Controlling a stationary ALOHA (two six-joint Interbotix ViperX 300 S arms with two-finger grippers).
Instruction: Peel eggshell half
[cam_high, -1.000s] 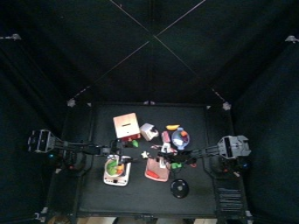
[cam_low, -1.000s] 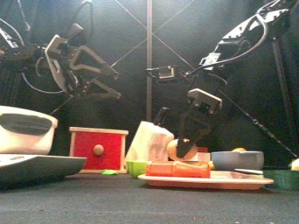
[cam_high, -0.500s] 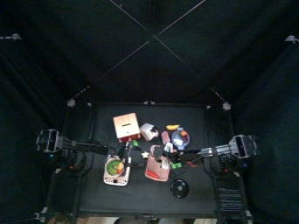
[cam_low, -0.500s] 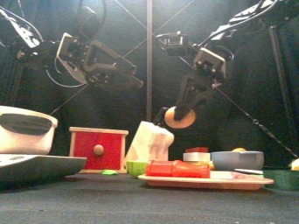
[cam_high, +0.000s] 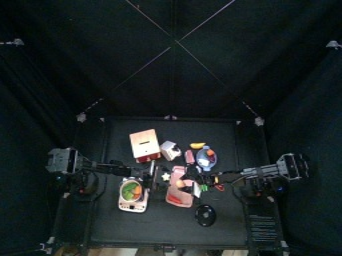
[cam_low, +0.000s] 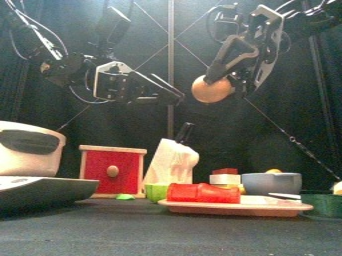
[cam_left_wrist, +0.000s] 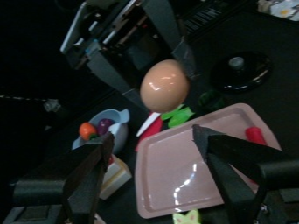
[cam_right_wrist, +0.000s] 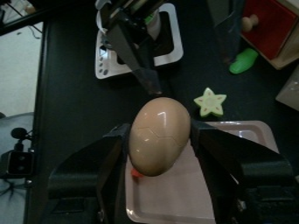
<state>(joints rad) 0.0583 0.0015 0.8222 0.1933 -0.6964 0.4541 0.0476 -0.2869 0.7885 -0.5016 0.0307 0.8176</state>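
Note:
A tan egg (cam_low: 211, 88), whole as far as I can see, hangs high above the table. My right gripper (cam_low: 218, 82) is shut on it from above. In the right wrist view the egg (cam_right_wrist: 159, 133) fills the gap between the right gripper's jaws (cam_right_wrist: 159, 140). My left gripper (cam_low: 171, 92) stands open just left of the egg at the same height, its jaws pointing at it. The left wrist view shows the egg (cam_left_wrist: 163, 84) beyond the left gripper (cam_left_wrist: 152, 140), apart from both jaws. From above, both grippers meet over the table's middle (cam_high: 170, 178).
A pink tray (cam_low: 234, 207) with food pieces lies below the egg. A red box (cam_low: 112, 170), a white knife block, a blue bowl (cam_low: 271, 183) and a white appliance (cam_low: 30, 148) stand around it. A black lid (cam_left_wrist: 239, 70) and a yellow star (cam_right_wrist: 211, 101) lie nearby.
The right gripper has lifted the egg from just above the tray to high over the table. The left gripper has swung right towards it, staying open.

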